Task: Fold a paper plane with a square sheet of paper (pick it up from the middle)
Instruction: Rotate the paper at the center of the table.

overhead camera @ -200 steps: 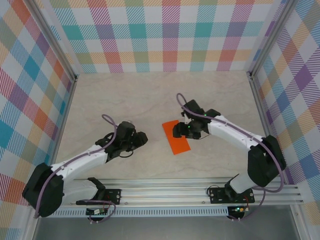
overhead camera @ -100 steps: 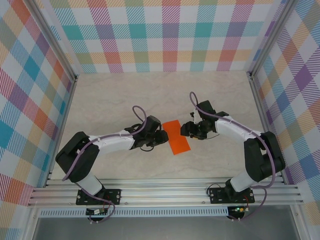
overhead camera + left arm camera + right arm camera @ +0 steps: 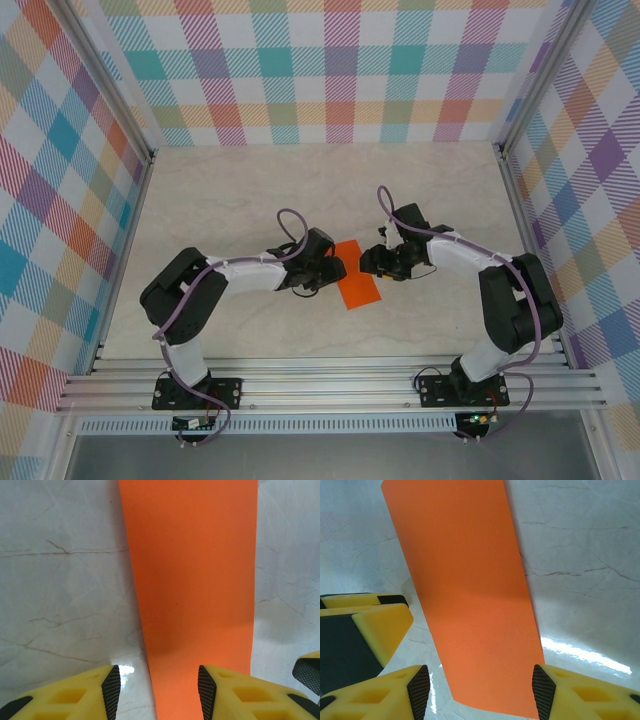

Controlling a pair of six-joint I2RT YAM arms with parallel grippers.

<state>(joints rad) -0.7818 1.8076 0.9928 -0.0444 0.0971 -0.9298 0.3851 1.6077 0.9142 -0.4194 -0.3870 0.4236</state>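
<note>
The orange paper (image 3: 356,281) lies flat on the table as a narrow rectangle, between the two grippers. My left gripper (image 3: 336,270) is at its left long edge, open, its fingers straddling that edge. In the left wrist view the paper (image 3: 192,580) runs up from between the yellow fingers (image 3: 227,692), with the left gripper (image 3: 159,690) just above it. My right gripper (image 3: 366,262) is at the paper's upper right edge, open. In the right wrist view the paper (image 3: 470,595) lies flat between and beyond the right gripper (image 3: 479,692).
The pale marble-patterned tabletop (image 3: 250,200) is walled by plaid panels (image 3: 340,70) on three sides. An aluminium rail (image 3: 330,385) runs along the near edge. The left gripper's yellow fingers (image 3: 377,625) show at the left of the right wrist view.
My left arm has swung in from the left to the paper's left edge. My right gripper drew back from over the paper to its right edge. The paper has stayed put.
</note>
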